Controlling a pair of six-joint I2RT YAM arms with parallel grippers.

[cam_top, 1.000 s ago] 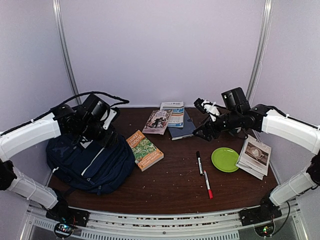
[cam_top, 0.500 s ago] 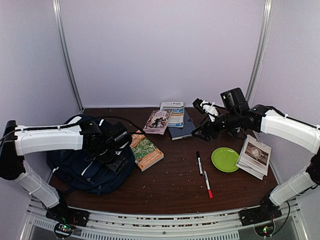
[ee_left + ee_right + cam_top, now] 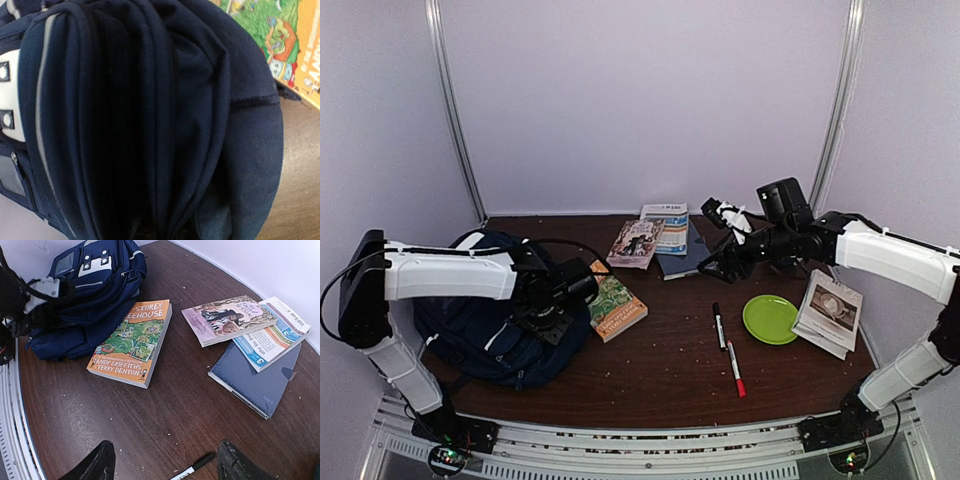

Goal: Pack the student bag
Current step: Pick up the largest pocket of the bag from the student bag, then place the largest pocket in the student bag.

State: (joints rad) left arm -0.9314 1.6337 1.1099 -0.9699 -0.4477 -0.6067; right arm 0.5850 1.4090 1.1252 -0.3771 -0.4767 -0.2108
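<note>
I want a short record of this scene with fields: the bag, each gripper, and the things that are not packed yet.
bag: student bag, lying on the left of the table
left gripper: down at the bag; open or shut cannot be told
right gripper: open, empty, above the table
not packed: orange book beside the bag, black marker, red marker, green plate

student bag (image 3: 490, 335), 9 o'clock: navy, white diagonal stripe, white patch w/ dark squares. treehouse book (image 3: 612, 300) beside it: orange cover, green cartoon art. 12 o'clock pile: mauve-pink book (image 3: 635, 243), white/teal/blue booklet (image 3: 666, 226), plain slate-blue notebook (image 3: 685, 260). plate (image 3: 770, 318), 3 o'clock: lime green. black-capped marker (image 3: 718, 326), red-capped marker (image 3: 736, 370). magazine (image 3: 828, 312): cream, brownish photo. table (image 3: 660, 385): dark brown wood, pale specks.
</note>
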